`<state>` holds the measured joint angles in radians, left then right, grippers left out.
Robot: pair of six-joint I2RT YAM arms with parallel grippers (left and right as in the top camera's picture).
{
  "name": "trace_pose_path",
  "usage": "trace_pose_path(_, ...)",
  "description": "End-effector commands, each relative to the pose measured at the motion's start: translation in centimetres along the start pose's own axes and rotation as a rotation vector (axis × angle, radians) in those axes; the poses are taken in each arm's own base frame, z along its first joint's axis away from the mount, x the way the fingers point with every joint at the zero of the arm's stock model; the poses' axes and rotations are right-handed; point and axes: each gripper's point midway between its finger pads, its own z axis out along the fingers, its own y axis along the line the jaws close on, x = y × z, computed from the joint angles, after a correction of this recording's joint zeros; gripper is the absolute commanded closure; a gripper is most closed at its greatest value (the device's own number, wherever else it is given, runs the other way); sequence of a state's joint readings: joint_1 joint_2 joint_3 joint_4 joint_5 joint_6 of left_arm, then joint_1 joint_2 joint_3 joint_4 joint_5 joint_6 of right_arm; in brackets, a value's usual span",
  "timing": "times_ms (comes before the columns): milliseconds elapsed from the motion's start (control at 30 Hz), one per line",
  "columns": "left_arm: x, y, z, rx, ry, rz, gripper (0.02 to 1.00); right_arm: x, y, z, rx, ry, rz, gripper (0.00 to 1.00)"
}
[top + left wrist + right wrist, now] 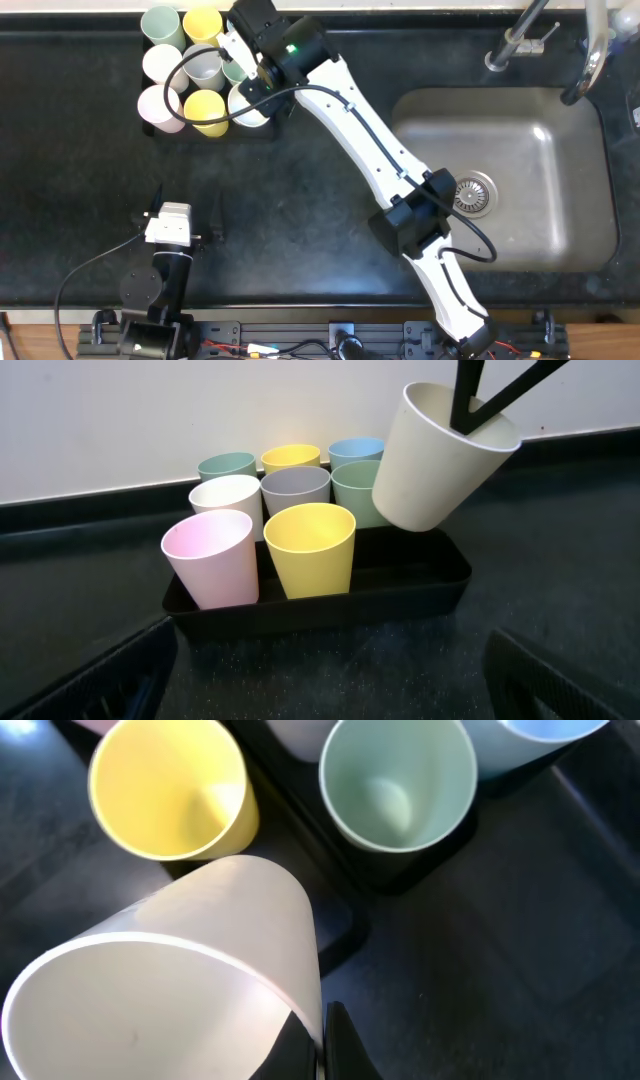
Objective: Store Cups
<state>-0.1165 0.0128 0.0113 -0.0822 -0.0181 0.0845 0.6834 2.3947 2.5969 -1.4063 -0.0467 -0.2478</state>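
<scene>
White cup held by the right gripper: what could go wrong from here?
The white cup hangs tilted over the tray's empty corner, pinched only at its rim by the right gripper, so it may slip or swing. Lowered at this tilt, its base could knock the green cup or front yellow cup, or catch the tray's wall and tip over.

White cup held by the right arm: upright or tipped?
Tipped. The white cup hangs slanted over the empty corner of the tray, its rim pinched by the right end effector.
</scene>
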Motion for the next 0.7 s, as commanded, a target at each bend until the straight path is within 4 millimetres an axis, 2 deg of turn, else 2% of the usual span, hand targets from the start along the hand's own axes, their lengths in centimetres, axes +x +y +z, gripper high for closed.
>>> trace_pose_path(33, 0.0, -0.3, 0.0, 0.014, -0.006, -0.006, 0.020, -0.4, -0.5, 1.2, 0.039, -0.001, -0.024, 0.956)
trace_pose_path(500, 0.0, -0.3, 0.0, 0.014, -0.006, -0.006, 0.020, -0.8, -0.6, 5.1, 0.040, 0.000, -0.041, 0.956)
trace_pose_path(700, 0.0, -0.3, 0.0, 0.014, -0.006, -0.006, 0.020, -0.1, -0.6, 6.3, 0.037, 0.031, -0.048, 0.958)
